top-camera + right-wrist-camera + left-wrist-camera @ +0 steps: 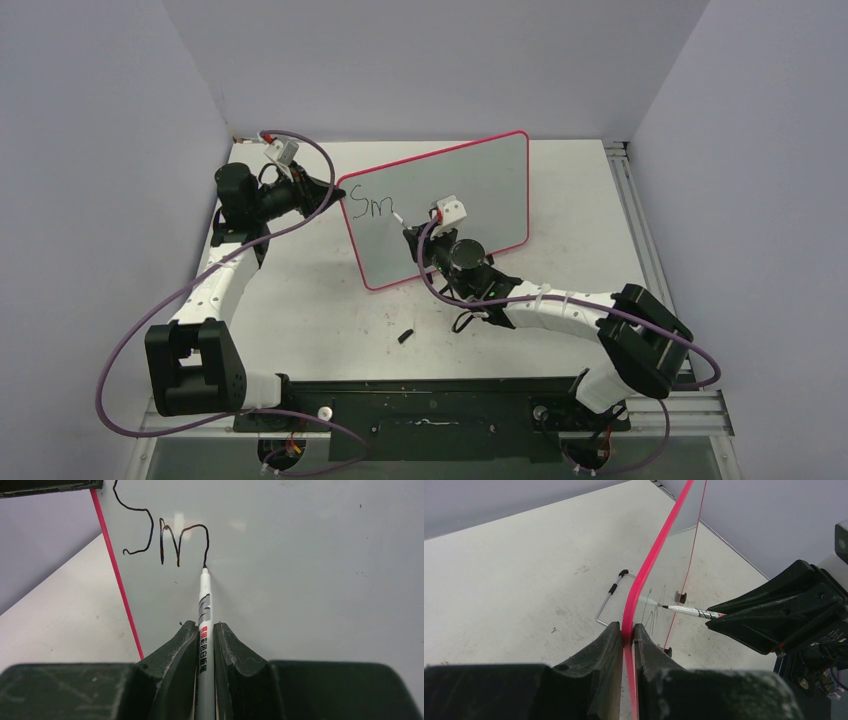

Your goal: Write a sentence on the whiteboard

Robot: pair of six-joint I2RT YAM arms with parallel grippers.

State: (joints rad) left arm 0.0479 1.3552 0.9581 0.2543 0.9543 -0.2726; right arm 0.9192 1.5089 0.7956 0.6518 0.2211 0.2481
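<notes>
pinching the whiteboard [470, 190] by its left rim toward the far edge of the tabletop [320, 320], the left gripper [627, 630] steadies it while the right gripper [204, 630], clamped on the marker [204, 597], could skew it by pressing too hard.

Left gripper [628, 630] clamped on whiteboard [480, 190] edge, left arm [225, 285] stretched forward, right gripper [205, 630] pinching marker [204, 595], right arm [560, 312] folded inward.

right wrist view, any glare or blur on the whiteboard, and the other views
Right wrist: two faint glare patches on the whiteboard near the letters; letters and marker sharp. Left wrist: whiteboard edge-on, glossy face seemingly mirroring the marker tip. Top: even light, soft shadows, no glare.
</notes>
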